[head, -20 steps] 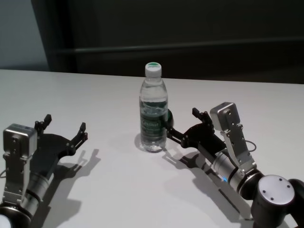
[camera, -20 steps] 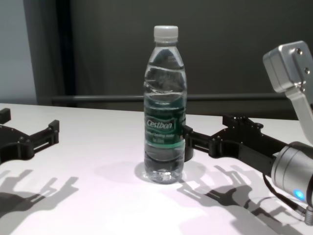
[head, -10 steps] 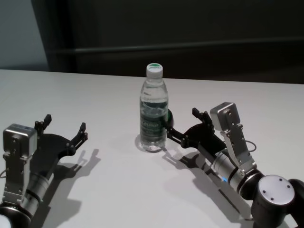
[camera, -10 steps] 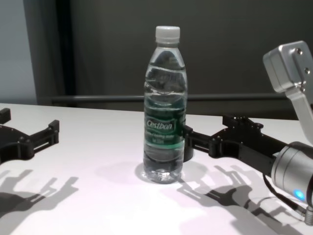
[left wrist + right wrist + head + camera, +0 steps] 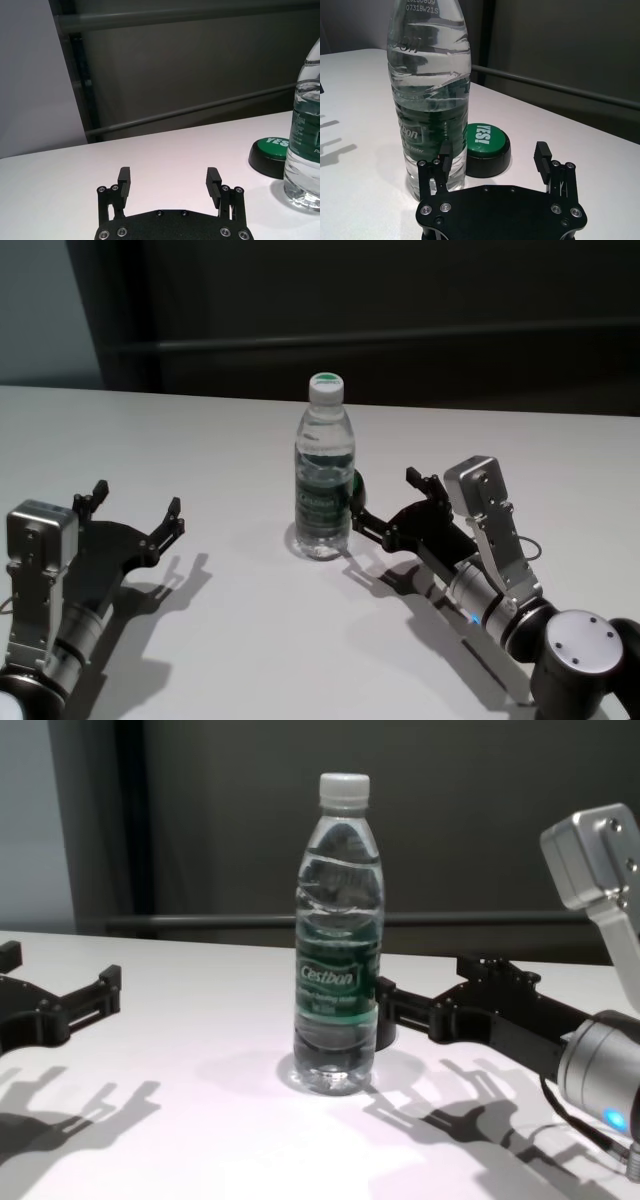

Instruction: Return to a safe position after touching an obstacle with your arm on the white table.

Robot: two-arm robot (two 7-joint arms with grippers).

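The water bottle point(image 5: 324, 480) stands upright mid-way across the white table point(image 5: 220, 660), just left of my right gripper point(image 5: 384, 505). Its fingers are spread wide, the left one at the bottle's side, so I'd back off rightward and nearer.

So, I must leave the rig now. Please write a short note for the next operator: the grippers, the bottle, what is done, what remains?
Right gripper: open, holding nothing, its left finger against or right beside the water bottle; contact cannot be confirmed.
Left gripper: open, holding nothing, parked well apart on the bottle's left.
Bottle: upright, capped, mid white table. A green button sits just behind it.
Done: the arm has reached the obstacle.
Left: pull the right arm back to a safe position, probably straight away from the bottle so it is not tipped.
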